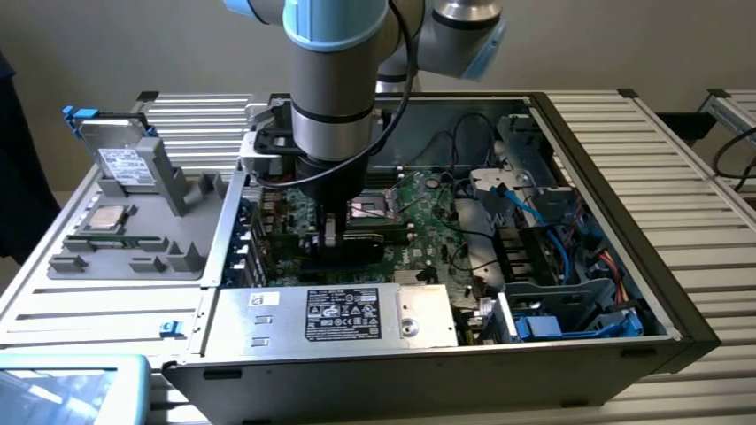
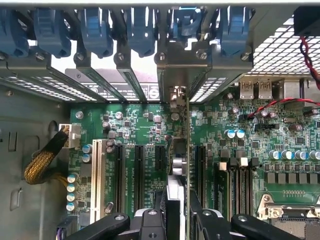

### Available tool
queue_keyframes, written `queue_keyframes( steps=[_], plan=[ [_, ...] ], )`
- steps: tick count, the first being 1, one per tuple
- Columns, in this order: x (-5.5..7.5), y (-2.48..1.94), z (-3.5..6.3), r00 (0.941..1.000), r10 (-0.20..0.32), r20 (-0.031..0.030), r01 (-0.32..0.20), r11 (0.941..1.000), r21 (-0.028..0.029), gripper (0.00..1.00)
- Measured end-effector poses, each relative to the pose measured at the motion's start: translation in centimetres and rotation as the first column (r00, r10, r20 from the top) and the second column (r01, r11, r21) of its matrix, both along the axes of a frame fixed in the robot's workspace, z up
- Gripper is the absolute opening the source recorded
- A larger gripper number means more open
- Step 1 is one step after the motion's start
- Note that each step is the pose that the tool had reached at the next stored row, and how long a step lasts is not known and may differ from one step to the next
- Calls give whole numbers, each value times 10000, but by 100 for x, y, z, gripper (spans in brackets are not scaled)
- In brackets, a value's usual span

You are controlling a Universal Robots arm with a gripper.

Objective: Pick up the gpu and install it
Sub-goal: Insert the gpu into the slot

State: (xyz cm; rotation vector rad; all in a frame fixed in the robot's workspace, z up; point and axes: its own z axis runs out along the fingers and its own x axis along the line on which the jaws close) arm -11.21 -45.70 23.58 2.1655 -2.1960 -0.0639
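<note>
One open computer case (image 1: 590,133) was seen on the surface, with a green motherboard (image 2: 145,120) inside. One gpu (image 2: 181,150), thin and seen edge-on with a silvery end bracket, stood upright over the board's slots. It was held between the end effector (image 2: 176,212) fingers, partly closed around it.

The arm (image 1: 336,97) reached straight down into the open computer case (image 1: 590,133), its gripper (image 1: 335,237) low over the green board (image 1: 413,221) (a hard drive (image 1: 122,159) sat off toward the exterior view's left).
</note>
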Motion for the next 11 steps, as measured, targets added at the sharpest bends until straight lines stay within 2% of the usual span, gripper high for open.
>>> queue_keyframes(
  steps=[11],
  plan=[
    [-1, 0, -8, 9999, -155, 1, 155, 9999, 2, 29]
  ],
)
